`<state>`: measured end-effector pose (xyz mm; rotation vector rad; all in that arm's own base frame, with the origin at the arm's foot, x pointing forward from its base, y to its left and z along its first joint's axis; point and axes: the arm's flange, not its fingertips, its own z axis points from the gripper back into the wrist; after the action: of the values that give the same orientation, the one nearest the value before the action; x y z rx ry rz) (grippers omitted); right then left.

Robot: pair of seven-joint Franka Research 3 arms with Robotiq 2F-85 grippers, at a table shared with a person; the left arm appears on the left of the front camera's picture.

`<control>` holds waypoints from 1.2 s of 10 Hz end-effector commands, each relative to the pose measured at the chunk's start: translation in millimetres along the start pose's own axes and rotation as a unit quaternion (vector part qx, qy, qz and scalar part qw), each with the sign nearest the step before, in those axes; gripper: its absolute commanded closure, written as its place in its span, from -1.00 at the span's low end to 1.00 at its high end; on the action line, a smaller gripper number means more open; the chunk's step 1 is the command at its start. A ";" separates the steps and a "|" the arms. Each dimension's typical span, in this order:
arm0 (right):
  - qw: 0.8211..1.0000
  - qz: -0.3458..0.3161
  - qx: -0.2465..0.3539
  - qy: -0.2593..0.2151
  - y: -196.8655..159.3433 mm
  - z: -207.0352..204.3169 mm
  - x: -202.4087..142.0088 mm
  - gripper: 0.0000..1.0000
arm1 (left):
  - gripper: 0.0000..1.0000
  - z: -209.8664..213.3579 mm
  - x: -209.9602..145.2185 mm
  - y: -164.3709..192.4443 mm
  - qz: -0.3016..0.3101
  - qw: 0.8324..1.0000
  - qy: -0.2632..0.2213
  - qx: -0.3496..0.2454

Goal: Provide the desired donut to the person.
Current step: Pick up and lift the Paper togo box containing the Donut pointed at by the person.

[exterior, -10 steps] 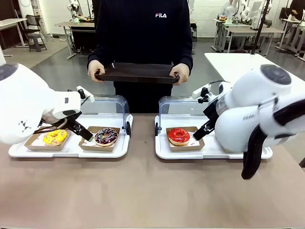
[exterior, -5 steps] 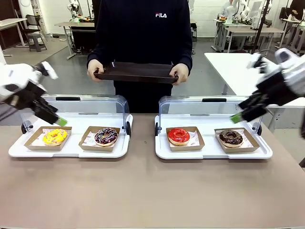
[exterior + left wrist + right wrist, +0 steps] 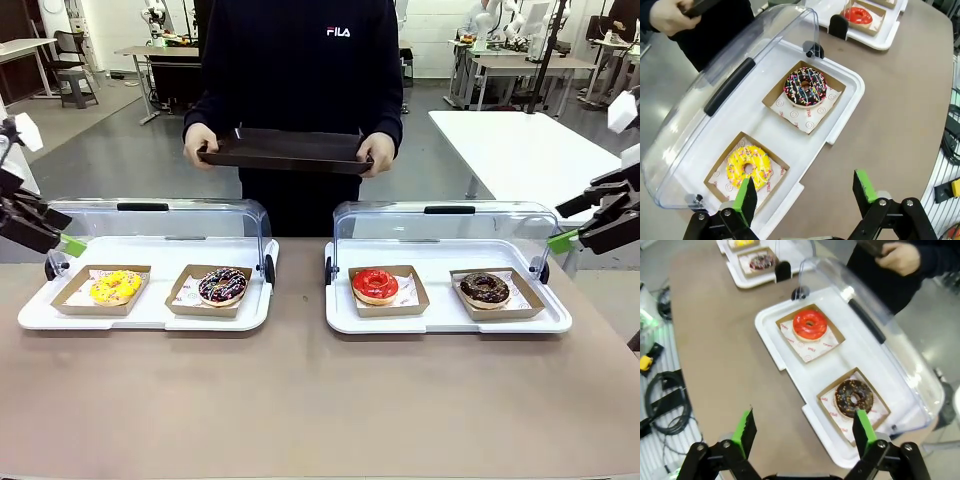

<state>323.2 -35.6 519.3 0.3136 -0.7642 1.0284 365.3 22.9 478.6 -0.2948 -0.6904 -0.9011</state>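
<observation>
The person (image 3: 300, 60) stands across the table holding a dark tray (image 3: 287, 152) in both hands. Four donuts lie on paper trays: yellow (image 3: 116, 287) (image 3: 748, 167), chocolate with sprinkles (image 3: 223, 285) (image 3: 805, 87), red (image 3: 376, 284) (image 3: 810, 324) and dark chocolate (image 3: 485, 289) (image 3: 853, 398). My left gripper (image 3: 62, 232) (image 3: 805, 189) hangs open at the far left, above and behind the yellow donut. At the far right my right gripper (image 3: 568, 225) (image 3: 803, 422) is open too, raised beside the dark chocolate donut's end. Both hold nothing.
Each pair of donuts sits in a white display tray, one on the left (image 3: 140, 318) and one on the right (image 3: 440, 323). Their clear lids (image 3: 160, 215) (image 3: 445, 225) stand tilted open at the back. Bare brown tabletop (image 3: 300, 400) stretches in front.
Both arms have drawn back from over the trays to the picture's outer edges and risen. The dark chocolate donut, hidden before by the right arm, now shows. The person has not moved.
</observation>
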 end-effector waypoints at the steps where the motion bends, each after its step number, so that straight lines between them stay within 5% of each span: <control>1: 1.000 0.011 0.005 -0.023 28.0 -4.7 -27.1 -1.00 | -1.00 -2.8 -64.0 -47.3 -0.005 0.999 -0.038 -0.014; 12: 0.993 0.048 0.000 -0.107 32.3 14.1 -44.8 -1.00 | -1.00 17.5 -79.4 -49.8 -0.045 0.995 -0.083 -0.015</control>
<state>305.1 -72.6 529.5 0.3854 -0.9623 1.0851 343.8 75.7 480.9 -0.3683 -0.8102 -0.9551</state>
